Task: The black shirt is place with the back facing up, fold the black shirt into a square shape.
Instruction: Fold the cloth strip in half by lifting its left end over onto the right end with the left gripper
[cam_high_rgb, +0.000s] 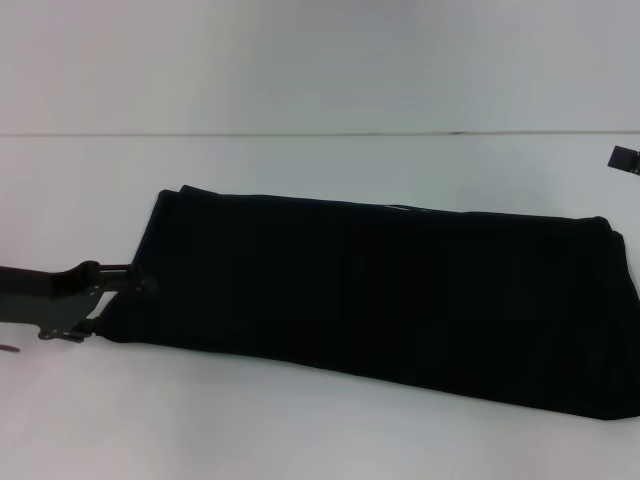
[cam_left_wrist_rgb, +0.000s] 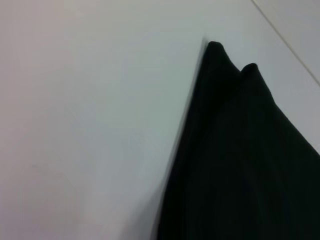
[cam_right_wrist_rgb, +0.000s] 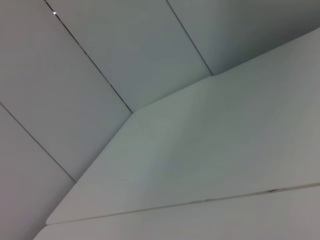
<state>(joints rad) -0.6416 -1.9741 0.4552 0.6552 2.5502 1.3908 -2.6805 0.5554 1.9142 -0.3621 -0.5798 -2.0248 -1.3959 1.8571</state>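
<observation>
You have a plain white desk in front of you, running back to a pale wall, with a thin seam line across the desk's far part. The black shirt lies flat on it as a long, narrow band, already folded lengthwise, stretching from the left part of the desk across to its right edge, where it runs out of the head view. Its far long edge is fairly straight; its near long edge slants toward the near right corner.

Your left gripper reaches in low from the desk's left side and meets the left short end of the shirt. Its dark fingers sit right at the fabric's edge, touching it or overlapping it, but they are wide open and have not closed on the cloth, so they hold nothing. The left wrist view shows only the shirt lying on the white surface, with two small rounded peaks of fabric at one corner.

Your right gripper shows only as a small dark piece at the right edge of the head view, raised beyond the shirt's far right end and apart from it. You cannot tell its opening. The right wrist view shows only pale panels and seams.
</observation>
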